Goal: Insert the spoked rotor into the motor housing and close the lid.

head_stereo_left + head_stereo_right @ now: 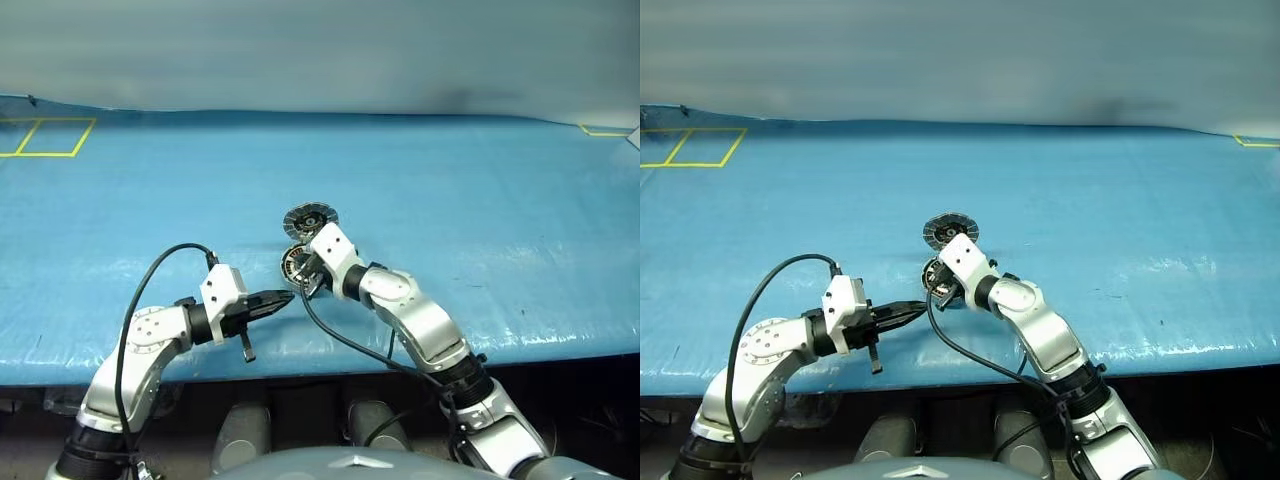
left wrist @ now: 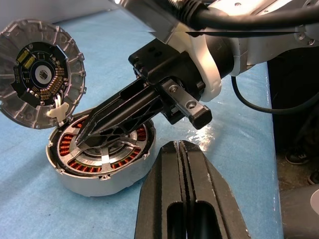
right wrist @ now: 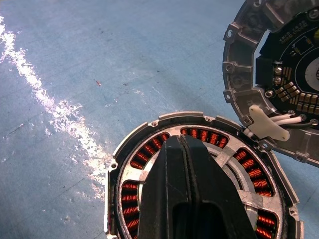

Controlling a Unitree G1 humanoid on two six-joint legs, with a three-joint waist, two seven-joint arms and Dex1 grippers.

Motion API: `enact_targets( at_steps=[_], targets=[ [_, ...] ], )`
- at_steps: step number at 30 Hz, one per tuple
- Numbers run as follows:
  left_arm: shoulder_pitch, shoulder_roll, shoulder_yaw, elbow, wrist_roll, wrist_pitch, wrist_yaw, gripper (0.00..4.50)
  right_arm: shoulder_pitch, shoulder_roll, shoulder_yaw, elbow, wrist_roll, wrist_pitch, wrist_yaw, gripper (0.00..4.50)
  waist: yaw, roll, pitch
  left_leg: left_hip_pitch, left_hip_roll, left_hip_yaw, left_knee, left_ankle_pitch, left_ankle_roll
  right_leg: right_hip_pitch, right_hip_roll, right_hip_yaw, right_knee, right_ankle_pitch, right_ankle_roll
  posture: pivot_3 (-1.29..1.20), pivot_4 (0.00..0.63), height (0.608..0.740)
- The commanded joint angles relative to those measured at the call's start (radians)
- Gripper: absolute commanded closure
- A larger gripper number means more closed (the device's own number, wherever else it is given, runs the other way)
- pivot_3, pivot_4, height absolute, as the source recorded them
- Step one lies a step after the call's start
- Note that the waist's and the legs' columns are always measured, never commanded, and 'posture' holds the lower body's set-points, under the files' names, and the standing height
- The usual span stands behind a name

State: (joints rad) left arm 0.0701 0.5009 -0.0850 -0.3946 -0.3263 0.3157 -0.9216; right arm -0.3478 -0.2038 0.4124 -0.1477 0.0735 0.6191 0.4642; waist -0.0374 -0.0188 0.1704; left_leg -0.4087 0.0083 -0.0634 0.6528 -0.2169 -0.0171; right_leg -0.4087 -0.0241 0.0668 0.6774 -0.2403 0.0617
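The grey motor housing (image 2: 87,181) sits on the blue table near its front edge, with copper windings showing inside. The spoked rotor (image 2: 105,158) lies inside it, silver spokes up. The lid (image 2: 41,74) stands open on its hinge behind the housing, ribbed inner face and dark centre showing. My right gripper (image 2: 80,140) is shut, its tips pressed down on the rotor; its fingers (image 3: 182,164) cover the rotor's hub. My left gripper (image 1: 283,297) is shut and empty, hovering just in front-left of the housing (image 1: 295,262).
The blue cloth-covered table (image 1: 480,220) stretches wide on all sides. Yellow tape squares (image 1: 45,137) mark the far left corner and a yellow line (image 1: 605,130) the far right. The front edge (image 1: 300,365) runs just below the arms.
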Motion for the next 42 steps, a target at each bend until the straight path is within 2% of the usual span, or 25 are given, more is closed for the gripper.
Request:
enact_targets(
  at_steps=[1, 7, 12, 15, 20, 24, 30, 42],
  targets=[
    [-0.003, -0.001, -0.004, -0.045, -0.022, -0.019, 0.009, 4.46, 0.021, -0.002, 0.008, 0.025, -0.006, -0.008, 0.014, 4.5, -0.002, 0.0, 0.0, 0.001, 0.0, 0.0, 0.0, 0.0, 0.0, 0.0, 0.0, 0.0, 0.0, 0.0, 0.0, 0.0, 0.15, 0.74],
    [-0.017, 0.009, 0.0, -0.013, -0.024, -0.048, -0.006, 4.46, 0.06, 0.0, -0.024, -0.091, 0.038, -0.039, 0.05, 4.5, -0.001, 0.0, -0.001, 0.001, 0.0, 0.001, -0.001, 0.0, 0.0, 0.0, 0.0, 0.0, 0.0, 0.0, 0.0, 0.0, 0.15, 0.74],
    [-0.088, 0.016, 0.045, 0.097, -0.003, -0.129, 0.002, 4.46, 0.157, -0.045, -0.064, -0.23, 0.064, -0.1, 0.068, 4.5, 0.001, 0.001, 0.0, -0.001, 0.0, 0.001, -0.001, 0.0, 0.0, -0.002, 0.0, 0.0, -0.001, 0.0, 0.0, 0.0, 0.15, 0.74],
    [-0.169, 0.018, 0.081, 0.182, -0.046, -0.163, -0.036, 4.46, 0.251, -0.067, -0.106, -0.286, 0.086, -0.101, 0.054, 4.5, 0.002, 0.0, 0.0, -0.001, 0.0, 0.001, -0.001, 0.0, 0.0, -0.001, 0.0, 0.0, -0.001, 0.0, 0.0, 0.0, 0.15, 0.74],
    [-0.349, 0.027, 0.125, 0.313, -0.135, -0.113, -0.104, 4.46, 0.39, -0.081, -0.152, -0.333, 0.097, -0.14, 0.029, 4.5, 0.002, 0.0, 0.0, -0.002, 0.0, 0.001, -0.001, 0.0, 0.0, -0.002, 0.0, 0.0, -0.002, 0.0, 0.0, 0.0, 0.15, 0.74],
    [-0.515, 0.041, 0.129, 0.488, -0.117, -0.126, -0.148, 4.46, 0.487, -0.051, -0.195, -0.35, 0.122, -0.229, 0.008, 4.5, -0.002, 0.0, 0.0, -0.002, 0.0, 0.001, -0.001, 0.0, 0.0, -0.002, 0.001, 0.0, -0.002, 0.0, 0.0, 0.0, 0.15, 0.74],
    [-0.726, 0.031, 0.111, 0.779, -0.062, -0.18, -0.201, 4.46, 0.599, -0.048, -0.188, -0.328, 0.086, -0.352, -0.022, 4.5, -0.001, -0.001, 0.0, -0.002, 0.0, 0.001, -0.002, 0.0, 0.0, -0.002, 0.001, 0.0, -0.003, 0.0, 0.001, 0.0, 0.15, 0.74],
    [-1.049, -0.141, 0.092, 1.318, 0.052, -0.374, -0.251, 4.46, 0.644, 0.018, -0.191, -0.254, 0.026, -0.512, -0.121, 4.5, 0.001, -0.001, 0.0, -0.004, -0.001, 0.001, -0.002, 0.0, 0.0, -0.001, 0.001, 0.0, -0.007, 0.004, 0.007, 0.0, 0.15, 0.74]
  ],
)
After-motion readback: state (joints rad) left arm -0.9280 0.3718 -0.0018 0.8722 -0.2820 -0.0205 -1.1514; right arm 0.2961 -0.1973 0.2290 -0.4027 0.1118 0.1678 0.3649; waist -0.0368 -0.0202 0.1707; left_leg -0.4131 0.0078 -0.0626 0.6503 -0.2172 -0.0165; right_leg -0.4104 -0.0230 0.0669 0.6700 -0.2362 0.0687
